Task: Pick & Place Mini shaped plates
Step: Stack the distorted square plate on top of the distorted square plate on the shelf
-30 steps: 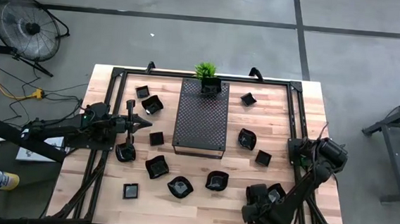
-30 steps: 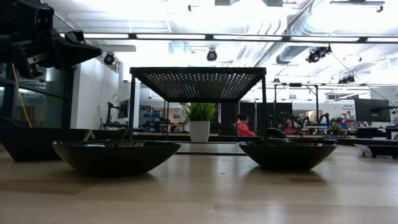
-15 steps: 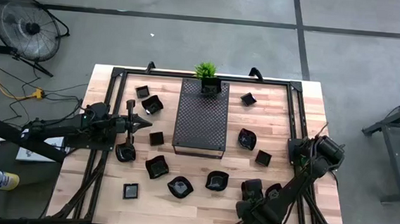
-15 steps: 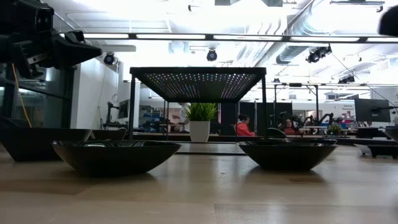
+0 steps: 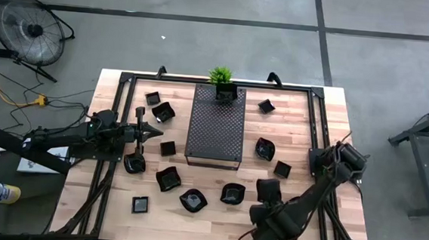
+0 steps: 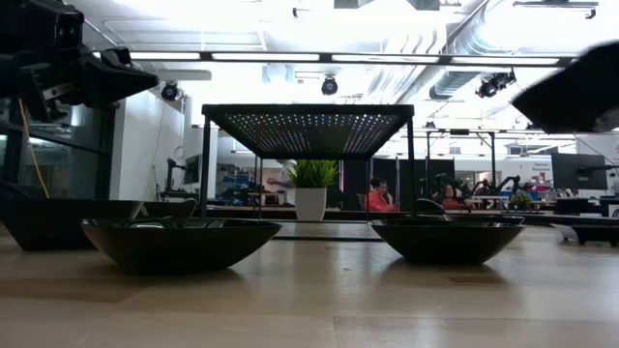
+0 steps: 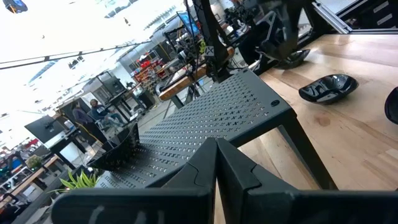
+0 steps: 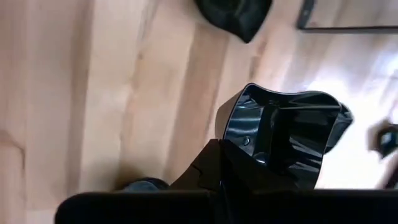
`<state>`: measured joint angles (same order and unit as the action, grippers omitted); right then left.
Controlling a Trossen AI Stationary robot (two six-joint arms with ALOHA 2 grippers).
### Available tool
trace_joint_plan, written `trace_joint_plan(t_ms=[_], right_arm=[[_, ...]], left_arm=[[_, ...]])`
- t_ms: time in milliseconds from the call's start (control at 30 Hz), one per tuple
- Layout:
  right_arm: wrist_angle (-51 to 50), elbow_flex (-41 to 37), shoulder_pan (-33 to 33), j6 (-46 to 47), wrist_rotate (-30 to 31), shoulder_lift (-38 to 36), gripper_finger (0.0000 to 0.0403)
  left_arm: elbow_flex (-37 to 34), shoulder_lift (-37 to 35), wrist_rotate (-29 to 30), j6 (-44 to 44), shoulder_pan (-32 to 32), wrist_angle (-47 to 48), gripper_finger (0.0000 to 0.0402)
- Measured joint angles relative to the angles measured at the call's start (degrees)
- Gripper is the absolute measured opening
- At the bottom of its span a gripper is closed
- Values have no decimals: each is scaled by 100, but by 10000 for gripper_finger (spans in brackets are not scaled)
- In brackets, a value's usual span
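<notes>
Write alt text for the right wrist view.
The right end effector is shut on a glossy black mini plate, held above the light wooden table. Another black plate lies on the wood farther off, partly cut off by the picture's edge.

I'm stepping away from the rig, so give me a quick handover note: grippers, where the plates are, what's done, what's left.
Right gripper: jaws shut on a mini plate, lifted above the table's near right part.
Left gripper: jaws shut, empty, waiting left of the perforated tray.
Other mini plates lie scattered on the table around the tray.
Done: one plate on the tray top.
Left: place the held plate, then the rest.
</notes>
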<state>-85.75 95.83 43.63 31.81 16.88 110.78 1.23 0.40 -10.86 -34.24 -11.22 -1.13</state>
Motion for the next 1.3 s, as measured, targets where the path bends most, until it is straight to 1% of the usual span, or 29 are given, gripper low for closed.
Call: trace_joint_plan(t_ms=[133, 233, 400, 867, 1000, 1100, 1300], right_arm=[[-444, 308, -264, -401, 157, 0, 0], [-399, 357, -497, -967, 276, -106, 0], [-428, 337, -936, -1588, 506, -356, 0], [-414, 341, -2207, -3517, 1508, -1017, 0], [-249, 341, -2603, -4052, 1744, -1125, 0], [11, 341, -2923, -4472, 1806, -1134, 0], [862, 341, -3606, -5277, 1614, -1130, 0]], left_arm=[[-2, -2, -1, 0, 0, 0, 1], [-2, -1, 0, 0, -1, 0, 1], [-2, 0, 0, 0, -2, 0, 1], [0, -2, 0, 1, 0, 0, 1], [-1, 0, 0, 0, 0, 0, 1], [-2, -2, -2, 0, -2, 0, 1], [-1, 0, 0, 0, 0, 0, 1]])
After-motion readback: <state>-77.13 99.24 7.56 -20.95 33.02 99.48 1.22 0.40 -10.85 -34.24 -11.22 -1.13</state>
